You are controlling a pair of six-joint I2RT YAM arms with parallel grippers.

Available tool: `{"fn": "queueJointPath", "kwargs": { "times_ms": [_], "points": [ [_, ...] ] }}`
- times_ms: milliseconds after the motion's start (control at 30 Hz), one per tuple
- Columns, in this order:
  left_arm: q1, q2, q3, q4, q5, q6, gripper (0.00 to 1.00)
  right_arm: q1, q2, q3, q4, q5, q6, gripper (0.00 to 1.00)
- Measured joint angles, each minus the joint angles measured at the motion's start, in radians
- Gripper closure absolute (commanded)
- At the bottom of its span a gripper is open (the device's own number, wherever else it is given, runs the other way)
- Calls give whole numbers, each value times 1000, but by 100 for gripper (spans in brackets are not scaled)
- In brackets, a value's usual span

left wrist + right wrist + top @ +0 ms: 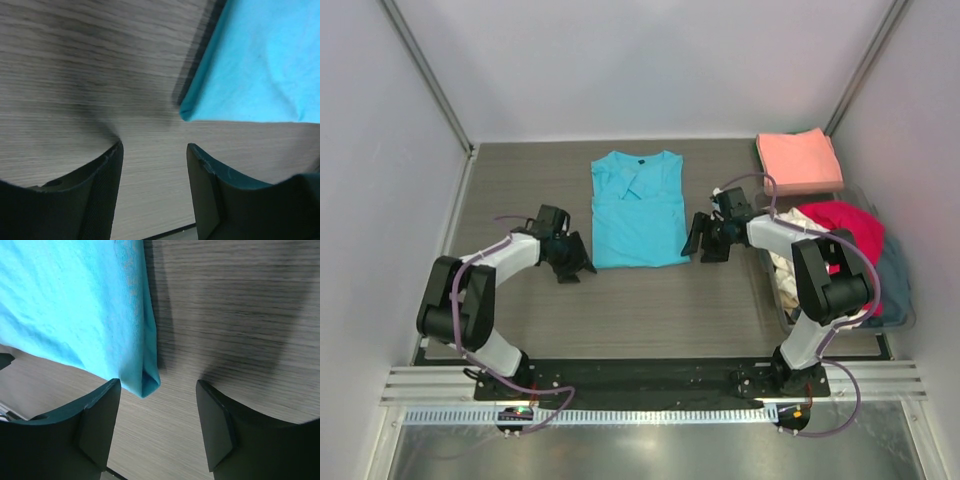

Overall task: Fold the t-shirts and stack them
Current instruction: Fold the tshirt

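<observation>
- I see my left gripper (574, 266) spread and empty, just beside the folded turquoise cotton t-shirt's (638, 212) near-left corner, mid-table (650, 310).
- My right gripper (704, 248) is spread too, its fingers either side of the shirt's near-right corner, not pinching.

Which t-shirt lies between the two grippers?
The turquoise one, lying flat in the middle. The salmon-pink one lies folded at the far right corner, and the red one is heaped at the right edge.

Robot lab, white-walled enclosure (640, 60), wood-grain table (650, 300)
</observation>
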Motion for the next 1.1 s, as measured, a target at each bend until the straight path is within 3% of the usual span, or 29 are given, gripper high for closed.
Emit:
{"fn": "queueJointPath", "kwargs": {
  "times_ms": [267, 767, 867, 1000, 1100],
  "points": [
    [-31, -43, -108, 193, 26, -72, 45, 9, 10, -30, 48, -10, 7, 67],
    [-41, -24, -150, 341, 24, -124, 62, 13, 40, -39, 100, -37, 19, 90],
    [-42, -8, -150, 371, 25, -131, 75, 13, 42, -39, 101, -37, 19, 98],
    [-42, 24, -149, 411, 25, -136, 99, 13, 44, -39, 103, -39, 19, 99],
    [-42, 31, -148, 428, 28, -142, 100, 13, 44, -40, 106, -42, 19, 99]
  ]
}}
